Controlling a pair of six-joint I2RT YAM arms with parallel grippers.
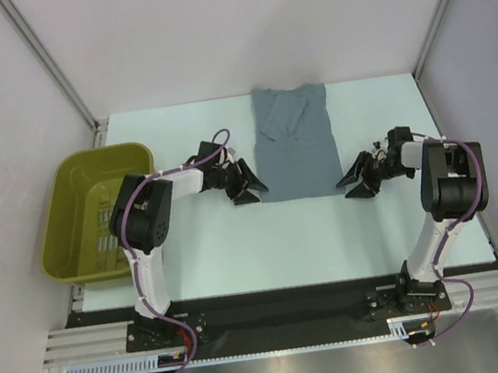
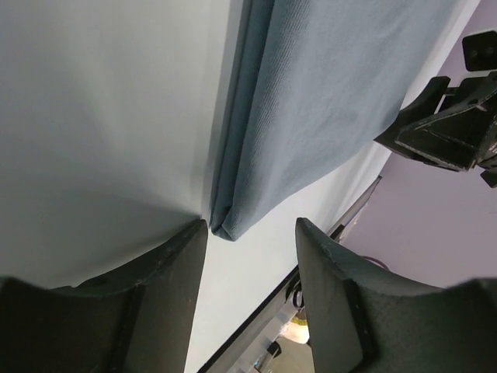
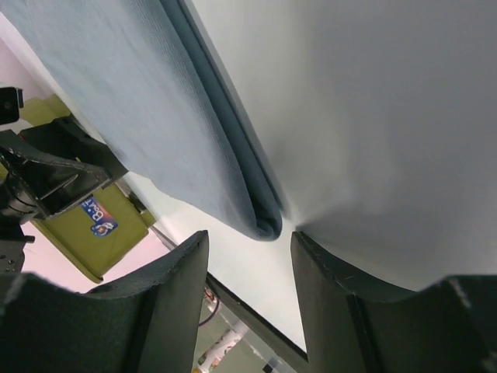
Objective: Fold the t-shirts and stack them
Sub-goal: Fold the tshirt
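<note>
A slate blue-grey t-shirt (image 1: pixel 294 143) lies on the table's far middle, its sides folded in to a long strip. My left gripper (image 1: pixel 247 187) is open at the strip's near left corner (image 2: pixel 227 227), just off the cloth. My right gripper (image 1: pixel 357 181) is open at the near right corner (image 3: pixel 264 224), also just off the cloth. Both hold nothing. In the left wrist view the shirt (image 2: pixel 326 101) runs away from my fingers (image 2: pixel 175 272); the right gripper (image 2: pixel 446 128) shows beyond it.
An olive basket (image 1: pixel 64 226) stands at the table's left edge, beside the left arm; it also shows in the right wrist view (image 3: pixel 74 233). Frame posts and pale walls close in the back and sides. The table's dark front rail (image 1: pixel 283 298) runs below.
</note>
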